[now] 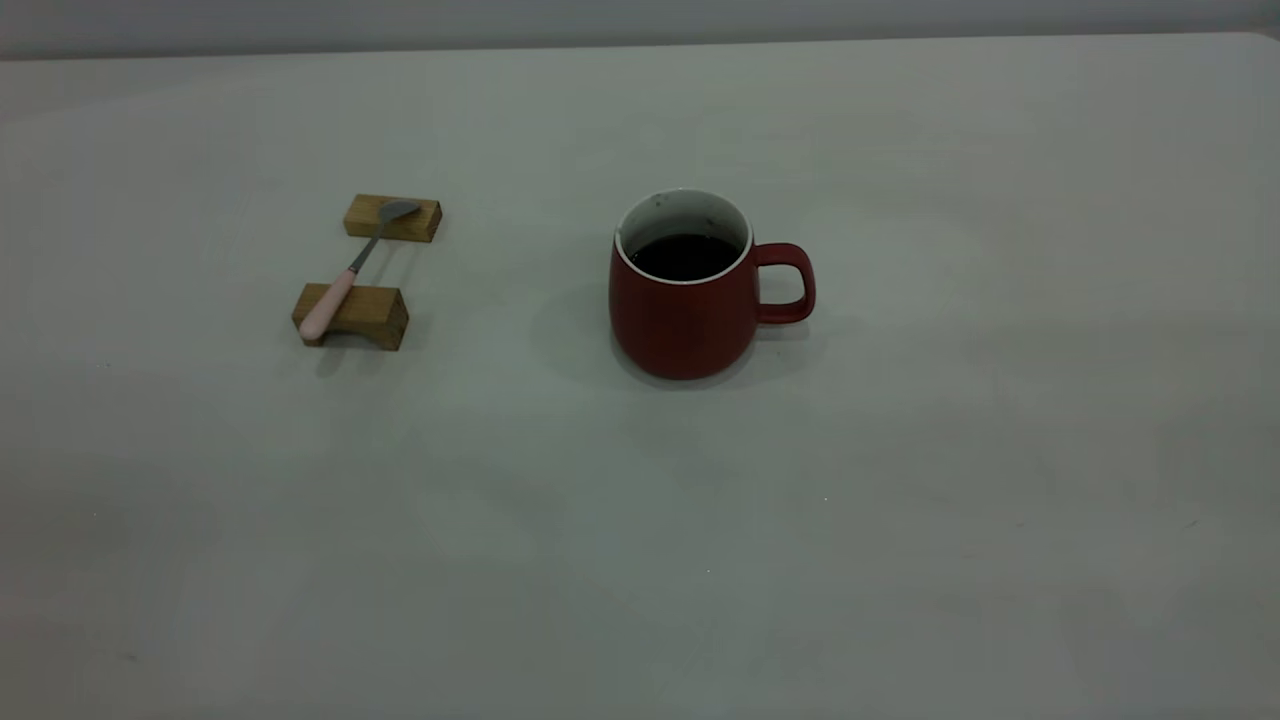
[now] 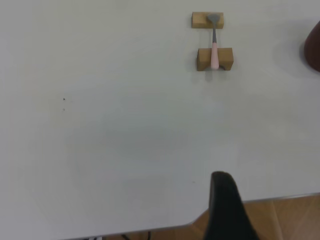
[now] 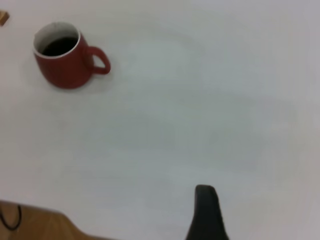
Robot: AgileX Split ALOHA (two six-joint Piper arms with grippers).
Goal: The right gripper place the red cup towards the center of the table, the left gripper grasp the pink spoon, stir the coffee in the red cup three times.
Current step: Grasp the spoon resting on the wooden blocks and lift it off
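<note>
The glossy, rounded red cup (image 1: 692,300) sits mid-frame, holding flat dark coffee (image 1: 684,256). At left, the pink spoon (image 1: 352,268) bridges two wooden blocks (image 1: 352,314) on the matte pale table (image 1: 900,500). Whether either gripper is open is impossible to tell

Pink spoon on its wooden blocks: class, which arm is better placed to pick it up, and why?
Left. The pink spoon bridges two wooden blocks on the table's left side, and it lies straight ahead in the left wrist view; the red cup stands between it and the right side.
</note>
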